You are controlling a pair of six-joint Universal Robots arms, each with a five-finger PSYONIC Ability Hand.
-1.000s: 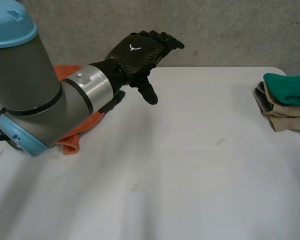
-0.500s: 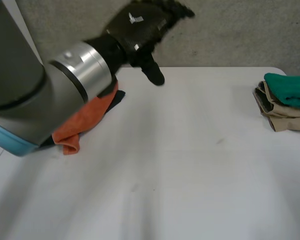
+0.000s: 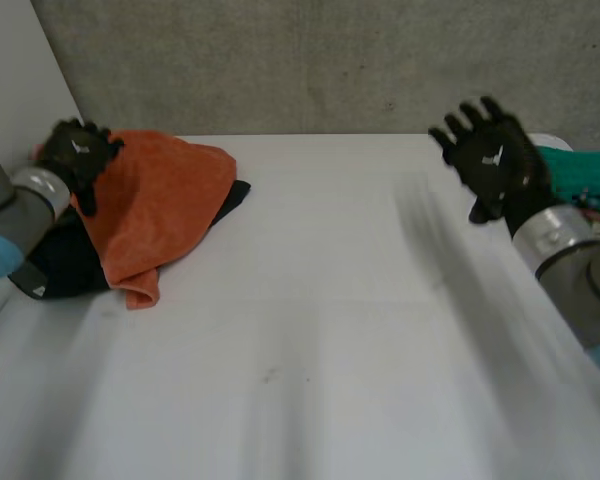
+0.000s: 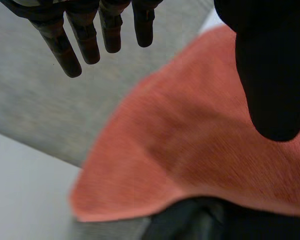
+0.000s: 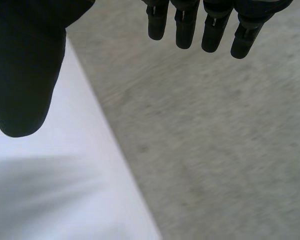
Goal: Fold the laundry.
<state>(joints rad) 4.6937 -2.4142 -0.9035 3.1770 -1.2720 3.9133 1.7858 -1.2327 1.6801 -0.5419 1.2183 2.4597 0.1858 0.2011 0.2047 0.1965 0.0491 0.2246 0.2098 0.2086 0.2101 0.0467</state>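
Left hand (image 3: 75, 155) is back from mid-table at the orange cloth (image 3: 155, 200), heaped on a dark cloth (image 3: 65, 270) at the table (image 3: 330, 300) left, and right hand (image 3: 490, 160) now rises by the folded stack (image 3: 585, 178) — both spread, empty — so the pick-up seems next: pinch a cloth edge.

The dark cloth (image 3: 60, 268) lies mostly buried under the orange towel (image 3: 165, 195) — only an edge shows at either side, so what sort of garment it is can't be told. The green cloth (image 3: 585, 178) sits half hidden behind the right hand (image 3: 495, 158) and its arm, and is cut by the view's edge. Whether the left hand (image 3: 75, 155) touches the towel is unclear.
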